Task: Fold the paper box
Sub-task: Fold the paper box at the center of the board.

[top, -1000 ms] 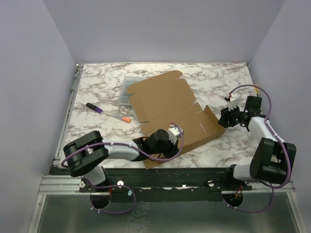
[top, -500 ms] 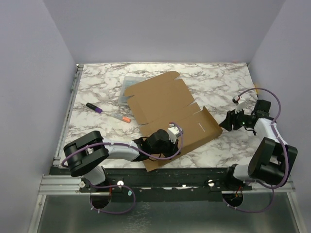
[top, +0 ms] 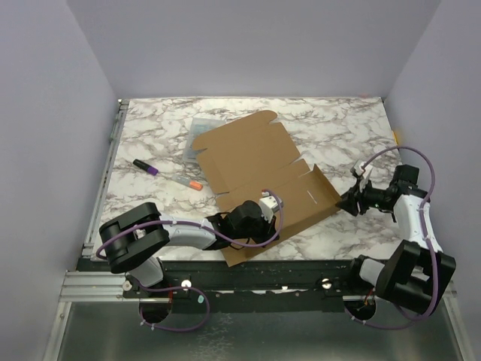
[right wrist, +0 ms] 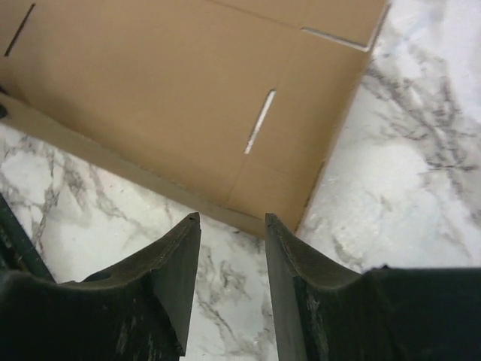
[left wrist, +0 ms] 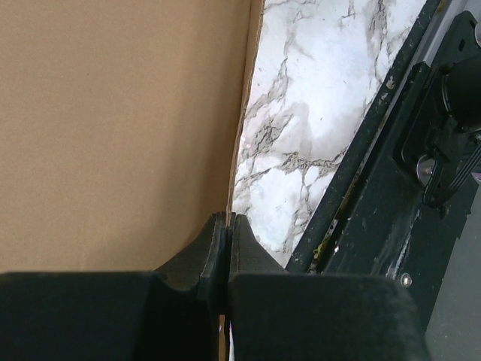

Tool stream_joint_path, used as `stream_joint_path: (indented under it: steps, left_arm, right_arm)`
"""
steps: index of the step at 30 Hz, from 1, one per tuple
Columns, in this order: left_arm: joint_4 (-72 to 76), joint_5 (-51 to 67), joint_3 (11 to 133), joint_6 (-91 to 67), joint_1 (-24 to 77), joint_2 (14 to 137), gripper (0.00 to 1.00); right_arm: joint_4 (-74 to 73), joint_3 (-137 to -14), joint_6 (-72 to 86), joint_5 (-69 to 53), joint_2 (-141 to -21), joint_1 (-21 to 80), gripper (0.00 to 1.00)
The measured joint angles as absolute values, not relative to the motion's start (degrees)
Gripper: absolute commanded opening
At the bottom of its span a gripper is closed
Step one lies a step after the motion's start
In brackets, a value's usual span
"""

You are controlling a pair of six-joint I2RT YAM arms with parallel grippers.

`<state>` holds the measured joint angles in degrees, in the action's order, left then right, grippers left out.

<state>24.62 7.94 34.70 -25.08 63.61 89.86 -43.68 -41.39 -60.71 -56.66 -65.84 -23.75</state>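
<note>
Clear case [top: 198, 129] partly behind paper box [top: 252, 158]

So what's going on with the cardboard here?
Two arms are working on a largely unfolded paper box on a marble table. The left fingers are pinched shut on its near edge. The right fingers, open, sit just off the right flap's corner, not touching it.

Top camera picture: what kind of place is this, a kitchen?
Probably a robot lab bench, not a kitchen: a left arm and right arm bolted at the table edge, plain walls around it, and a paper box.
</note>
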Motion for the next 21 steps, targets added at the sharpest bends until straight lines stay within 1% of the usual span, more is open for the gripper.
stream_joint_path:
  steps: [7,14,18,21]
  left_arm:
    - [24.77,8.12,34.72,-25.1,63.61,90.0,0.0]
    - [24.77,8.36,34.92,-25.17,63.61,90.28,0.0]
    - [24.91,8.58,34.94,-25.3,63.61,90.45,0.0]
    - [25.21,8.73,35.03,-25.34,63.61,90.8,0.0]
  right_arm:
    - [-49.74,-38.54,-69.08,-56.25,-68.05,-23.75,0.6]
    - [-49.36,-37.39,-70.61,-55.33,-71.26,-23.73,0.61]
    - [-48.34,-37.17,-70.57,-54.7,-72.73,-23.55,0.63]
    - [-47.0,-36.97,-70.3,-54.5,-73.34,-23.16,0.66]
